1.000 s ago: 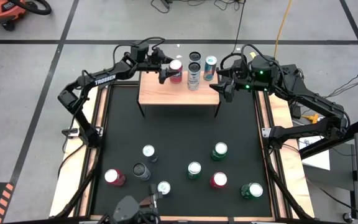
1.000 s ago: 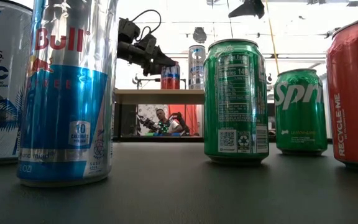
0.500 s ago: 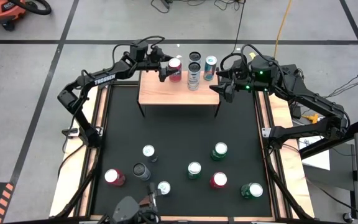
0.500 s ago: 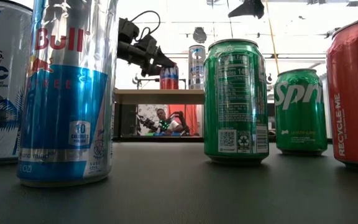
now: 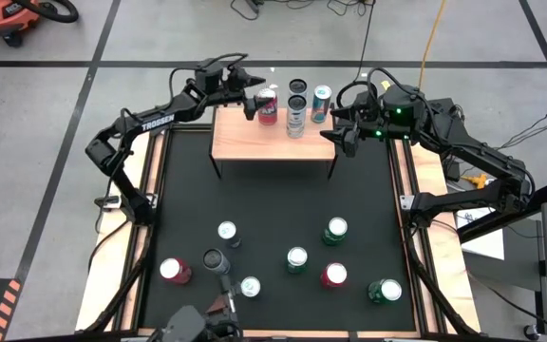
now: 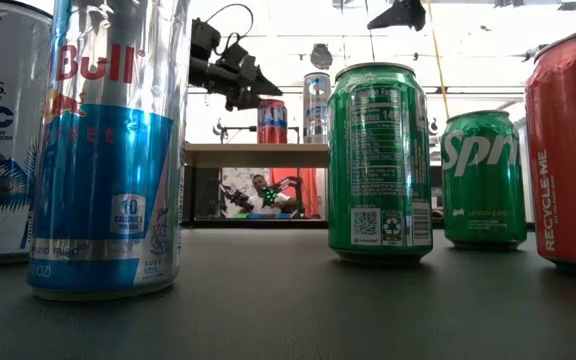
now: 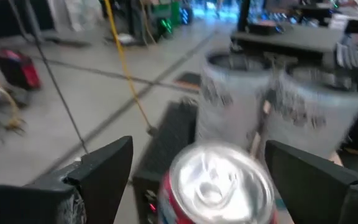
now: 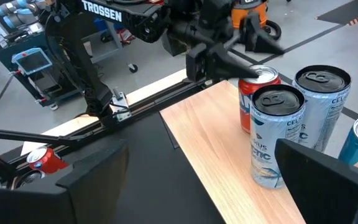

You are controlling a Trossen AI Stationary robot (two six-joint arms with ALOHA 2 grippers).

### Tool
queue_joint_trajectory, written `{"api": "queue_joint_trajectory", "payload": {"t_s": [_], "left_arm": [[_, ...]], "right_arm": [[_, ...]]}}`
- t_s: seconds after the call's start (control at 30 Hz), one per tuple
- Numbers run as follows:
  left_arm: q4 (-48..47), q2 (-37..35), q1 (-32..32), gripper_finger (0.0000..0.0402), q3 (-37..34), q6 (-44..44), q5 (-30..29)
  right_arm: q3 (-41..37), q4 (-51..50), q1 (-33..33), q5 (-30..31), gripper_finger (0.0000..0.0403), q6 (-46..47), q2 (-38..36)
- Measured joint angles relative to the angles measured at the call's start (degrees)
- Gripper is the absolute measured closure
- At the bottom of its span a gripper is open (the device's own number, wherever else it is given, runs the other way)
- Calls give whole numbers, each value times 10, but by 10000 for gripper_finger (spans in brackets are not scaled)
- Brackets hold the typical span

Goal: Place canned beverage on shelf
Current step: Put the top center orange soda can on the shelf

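A red can (image 5: 268, 106) stands upright on its base on the light-wood shelf (image 5: 254, 142), at its far left part. It also shows in the low view (image 6: 272, 120) and the left wrist view (image 7: 219, 183). My left gripper (image 5: 251, 96) is open and hangs just above and to the left of the can's top (image 6: 240, 82), with its fingers (image 7: 104, 168) spread wider than the can and apart from it. My right gripper (image 5: 341, 134) is open and empty at the shelf's right end (image 8: 197, 165).
Two pale slim cans (image 5: 296, 116) (image 5: 298, 89) and a light-blue can (image 5: 322, 101) stand on the shelf right of the red can. Several cans stand on the black table (image 5: 273, 204) near its front edge, among them a green one (image 5: 336, 230) and a red one (image 5: 173, 271).
My left gripper has risen from around the red can and drawn slightly toward the table's left, so that its fingers now stand above the can's top. The red can has stayed upright on the shelf.
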Motion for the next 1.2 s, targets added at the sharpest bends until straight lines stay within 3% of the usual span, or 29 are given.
{"api": "queue_joint_trajectory", "payload": {"t_s": [0.23,0.4,0.7,0.97,1.2], "left_arm": [[9,-48,0,40,0,-6,-32],[-5,-92,-20,40,0,-71,-37],[-223,-177,-101,63,0,-117,-147],[-345,-132,-148,111,-1,-98,-147],[-330,-70,-153,133,-1,-86,-154]], "right_arm": [[0,0,0,0,22,-1,0],[0,0,0,3,22,-6,0],[0,0,0,20,22,-18,0],[0,0,0,21,22,-35,0],[0,0,0,20,22,-26,0]]}}
